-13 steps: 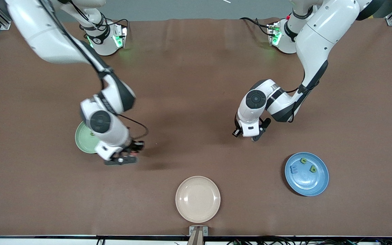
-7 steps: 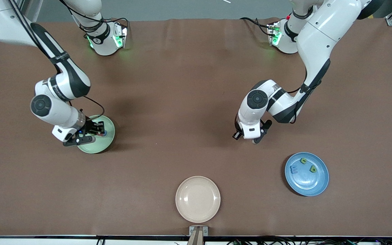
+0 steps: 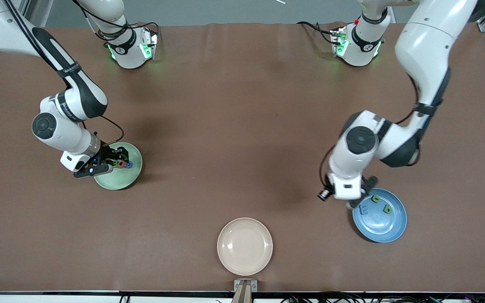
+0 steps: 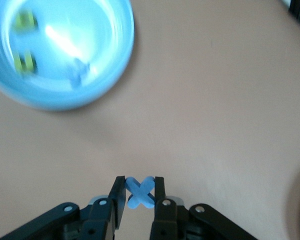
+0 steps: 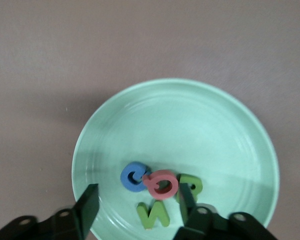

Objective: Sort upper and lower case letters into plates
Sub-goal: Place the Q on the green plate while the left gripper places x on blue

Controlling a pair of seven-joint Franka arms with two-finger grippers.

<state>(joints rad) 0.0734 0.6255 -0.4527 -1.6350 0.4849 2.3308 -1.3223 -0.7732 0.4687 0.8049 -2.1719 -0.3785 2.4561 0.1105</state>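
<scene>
The brown worktop [image 3: 234, 126] carries three plates. The left gripper [image 4: 139, 192] pinches a blue x [image 4: 140, 192] beside the blue plate [image 3: 390, 229]. The right gripper [image 5: 135, 205] hangs over the green plate [image 5: 200, 130], jaws spread.

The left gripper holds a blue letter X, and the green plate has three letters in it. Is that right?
Not quite. The left gripper does hold the blue X, but the right wrist view shows four letters in the green plate, not three.

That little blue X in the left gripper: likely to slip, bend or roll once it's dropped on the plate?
The blue X looks chunky and stiff, keeping its shape pinched by the left gripper. Its flat faces and four arms suggest it would lie flat, not roll. It is probably light, so it might bounce slightly on the blue plate.
</scene>
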